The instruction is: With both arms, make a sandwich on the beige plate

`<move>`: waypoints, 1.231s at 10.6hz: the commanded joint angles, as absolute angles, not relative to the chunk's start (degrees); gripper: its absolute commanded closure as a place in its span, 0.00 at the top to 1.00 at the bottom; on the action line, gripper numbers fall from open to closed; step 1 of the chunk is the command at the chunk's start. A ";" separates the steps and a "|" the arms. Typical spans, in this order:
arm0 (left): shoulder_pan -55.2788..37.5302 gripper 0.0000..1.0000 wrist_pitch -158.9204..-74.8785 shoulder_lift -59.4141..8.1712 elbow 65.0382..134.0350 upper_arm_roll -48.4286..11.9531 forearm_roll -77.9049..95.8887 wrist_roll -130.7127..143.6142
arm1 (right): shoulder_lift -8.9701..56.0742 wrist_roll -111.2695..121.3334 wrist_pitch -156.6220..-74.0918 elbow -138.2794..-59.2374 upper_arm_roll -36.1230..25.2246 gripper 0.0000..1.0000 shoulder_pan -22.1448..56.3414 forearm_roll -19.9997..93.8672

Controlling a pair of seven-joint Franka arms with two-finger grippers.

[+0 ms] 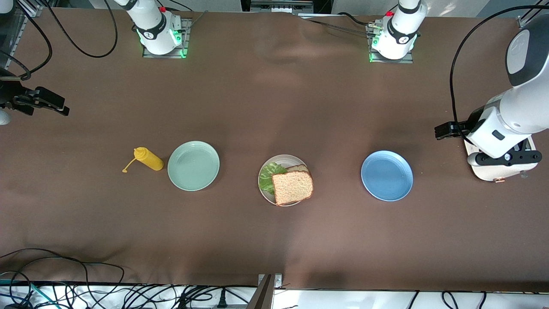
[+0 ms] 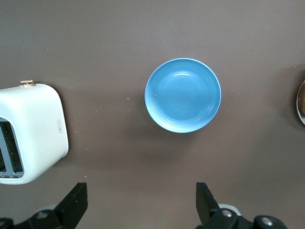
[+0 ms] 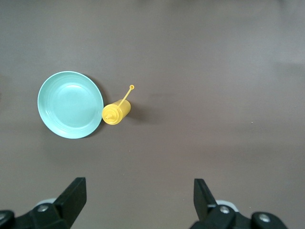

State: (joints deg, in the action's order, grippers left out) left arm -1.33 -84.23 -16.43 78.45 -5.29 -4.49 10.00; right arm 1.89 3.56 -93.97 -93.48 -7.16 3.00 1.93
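Front view shows the sandwich (image 1: pixel 291 185) on the beige plate (image 1: pixel 266 195) mid-table on brown cloth (image 1: pixel 274 240), while left wrist view has the left gripper (image 2: pixel 142 202) spread over the blue plate, and right wrist view the right gripper (image 3: pixel 139 200) likewise spread.

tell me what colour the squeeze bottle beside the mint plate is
Mustard yellow, cap and tether included; the squeeze bottle shows best in the right wrist view.
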 commanded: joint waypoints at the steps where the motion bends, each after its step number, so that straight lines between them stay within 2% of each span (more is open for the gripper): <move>1: -0.97 1.00 -89.11 -12.14 85.94 -5.45 -6.50 10.37 | 1.58 4.48 -93.25 -92.64 -6.94 1.00 2.90 2.46; 10: -0.61 1.00 -87.98 -11.87 85.43 -5.36 -4.41 9.41 | 0.53 3.96 -93.16 -92.64 -6.68 1.00 3.16 2.37; 13: -0.62 1.00 -88.41 -6.96 88.58 -7.03 -2.46 7.21 | 0.53 3.78 -92.90 -91.93 -5.89 1.00 3.60 2.20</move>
State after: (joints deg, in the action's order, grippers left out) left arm -0.87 -87.85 -11.95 84.18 -6.35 -3.68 8.82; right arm 0.84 3.58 -93.86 -92.85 -6.12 3.41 1.93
